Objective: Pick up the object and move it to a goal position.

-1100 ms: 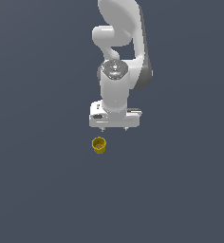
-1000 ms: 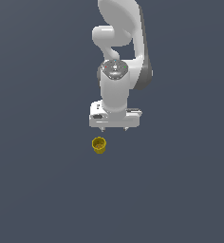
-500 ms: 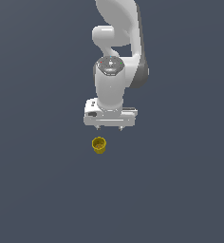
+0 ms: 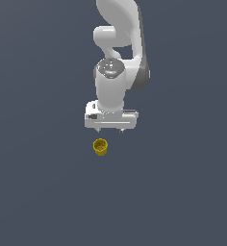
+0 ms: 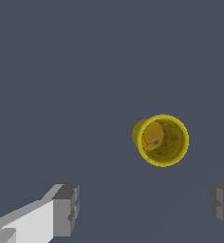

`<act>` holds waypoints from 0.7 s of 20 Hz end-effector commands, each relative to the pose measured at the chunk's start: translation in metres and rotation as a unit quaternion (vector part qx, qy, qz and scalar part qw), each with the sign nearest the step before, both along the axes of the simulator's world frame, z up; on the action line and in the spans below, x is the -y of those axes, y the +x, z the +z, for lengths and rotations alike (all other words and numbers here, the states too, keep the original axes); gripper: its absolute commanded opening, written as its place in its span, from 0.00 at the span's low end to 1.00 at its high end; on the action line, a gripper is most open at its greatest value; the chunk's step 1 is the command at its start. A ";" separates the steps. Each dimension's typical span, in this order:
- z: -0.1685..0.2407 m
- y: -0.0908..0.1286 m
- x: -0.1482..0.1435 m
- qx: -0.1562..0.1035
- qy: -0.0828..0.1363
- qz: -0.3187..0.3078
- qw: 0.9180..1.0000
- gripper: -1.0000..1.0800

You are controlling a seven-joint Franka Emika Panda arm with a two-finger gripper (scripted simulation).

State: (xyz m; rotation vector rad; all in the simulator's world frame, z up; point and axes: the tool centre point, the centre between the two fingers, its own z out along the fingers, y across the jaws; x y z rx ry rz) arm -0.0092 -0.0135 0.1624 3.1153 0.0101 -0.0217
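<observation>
The object is a small mustard-yellow cup [image 4: 100, 147] standing upright on the dark grey floor, hollow top up. In the wrist view the cup [image 5: 161, 139] shows its open mouth and inner bottom. My white gripper [image 4: 110, 130] hangs above the floor, just behind the cup and slightly to the exterior view's right of it, apart from it. It is open and empty. In the wrist view the gripper [image 5: 144, 209] shows two grey fingertips [image 5: 66, 210] wide apart, with the cup beyond the gap between them.
A plain dark grey floor [image 4: 182, 192] fills both views. The white arm [image 4: 120, 48] rises behind the gripper.
The gripper has shifted a little to the exterior view's left and slightly back, closer to being over the cup. The cup has not moved.
</observation>
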 end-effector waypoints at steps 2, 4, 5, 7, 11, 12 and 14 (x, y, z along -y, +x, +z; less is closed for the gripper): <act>-0.007 0.003 0.005 0.000 0.001 0.009 1.000 0.96; -0.012 0.005 0.009 0.000 0.002 0.017 1.000 0.96; -0.015 0.006 0.012 0.001 0.003 0.022 1.000 0.96; -0.023 0.008 0.017 0.001 0.005 0.032 0.999 0.96; -0.040 0.014 0.030 0.003 0.008 0.056 0.998 0.96; -0.043 0.015 0.033 0.003 0.009 0.061 0.998 0.96; -0.050 0.017 0.039 0.004 0.010 0.070 0.997 0.96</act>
